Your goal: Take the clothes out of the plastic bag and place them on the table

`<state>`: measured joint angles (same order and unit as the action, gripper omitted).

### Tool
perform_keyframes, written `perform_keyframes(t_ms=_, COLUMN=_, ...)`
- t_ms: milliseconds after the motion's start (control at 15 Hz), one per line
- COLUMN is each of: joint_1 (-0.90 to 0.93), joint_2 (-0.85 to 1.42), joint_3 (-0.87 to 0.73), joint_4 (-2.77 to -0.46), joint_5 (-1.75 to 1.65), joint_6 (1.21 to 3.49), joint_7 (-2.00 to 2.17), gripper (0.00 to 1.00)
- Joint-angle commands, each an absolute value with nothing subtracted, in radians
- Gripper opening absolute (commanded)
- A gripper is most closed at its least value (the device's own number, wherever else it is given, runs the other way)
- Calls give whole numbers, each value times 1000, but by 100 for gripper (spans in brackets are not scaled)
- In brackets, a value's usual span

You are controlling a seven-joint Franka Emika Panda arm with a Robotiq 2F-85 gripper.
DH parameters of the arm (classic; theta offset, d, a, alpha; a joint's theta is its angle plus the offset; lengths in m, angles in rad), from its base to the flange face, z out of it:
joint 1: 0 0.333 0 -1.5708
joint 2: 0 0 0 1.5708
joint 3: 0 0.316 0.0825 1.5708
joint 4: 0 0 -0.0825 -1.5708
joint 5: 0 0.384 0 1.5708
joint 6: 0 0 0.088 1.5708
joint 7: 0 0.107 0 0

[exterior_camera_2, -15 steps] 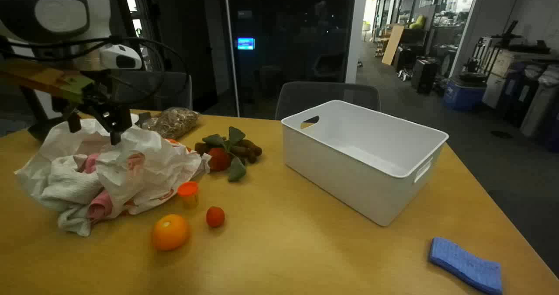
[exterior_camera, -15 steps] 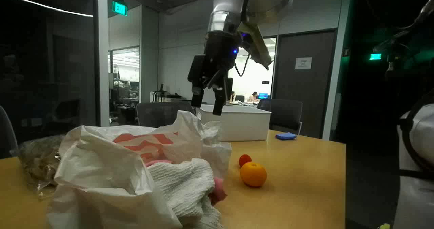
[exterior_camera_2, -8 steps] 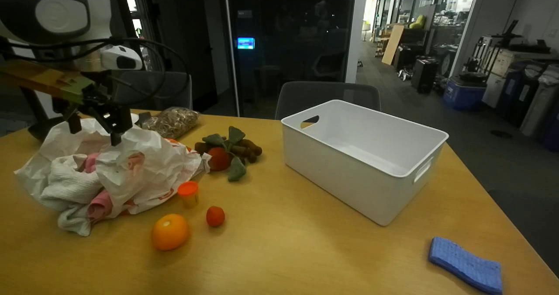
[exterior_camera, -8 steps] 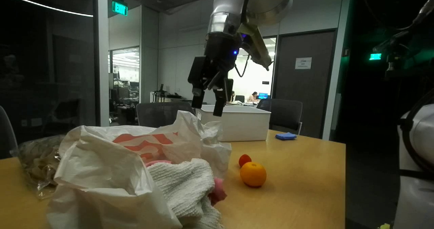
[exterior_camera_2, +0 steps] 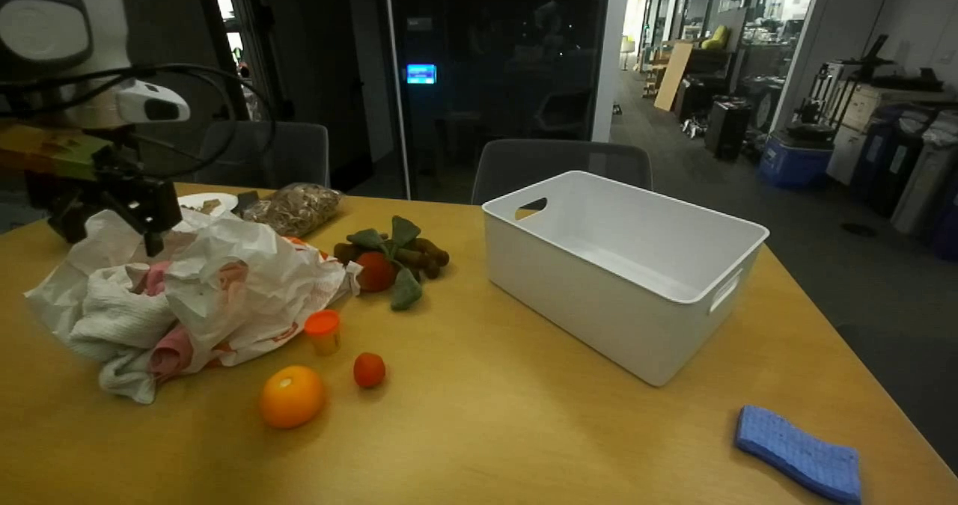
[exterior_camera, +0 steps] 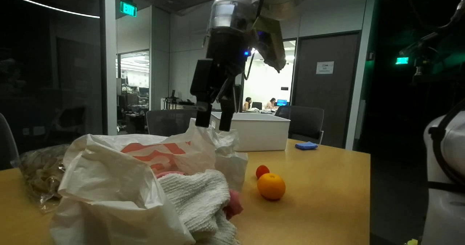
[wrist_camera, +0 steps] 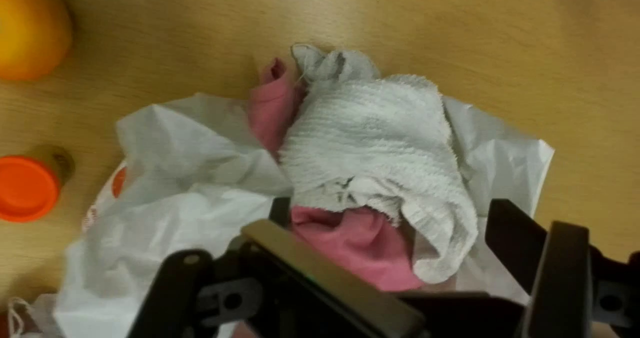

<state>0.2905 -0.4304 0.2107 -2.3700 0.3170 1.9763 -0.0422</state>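
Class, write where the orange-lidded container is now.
In an exterior view, the container stands left of centre, just right of the plastic bag, behind the orange.

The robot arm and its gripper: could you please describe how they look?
The arm is white and rounded, with a dark-rimmed oval cap and looping black cables. The gripper is mostly black, with two straight, blocky fingers. A small blue light and a yellowish piece show above them.
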Motion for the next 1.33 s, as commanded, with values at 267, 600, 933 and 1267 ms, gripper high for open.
perform_keyframes(t_ms=267, joint_1=343, joint_2=-302, joint_3=335, joint_4=-2421, joint_5=190, joint_6=2237, joint_7=-96, gripper=100)
perform_keyframes(t_ms=600, joint_1=334, joint_2=-160, joint_3=299, joint_4=-2413, joint_5=138, joint_6=2328, joint_7=-127, gripper=100)
perform_keyframes(t_ms=933, joint_1=336, joint_2=-103, joint_3=285, joint_4=-2390, joint_5=190, joint_6=2318, joint_7=-201, gripper=66)
perform_keyframes(t_ms=1267, joint_1=337, joint_2=-121, joint_3=286, joint_4=-2390, joint_5=225, joint_6=2317, joint_7=-224, gripper=27)
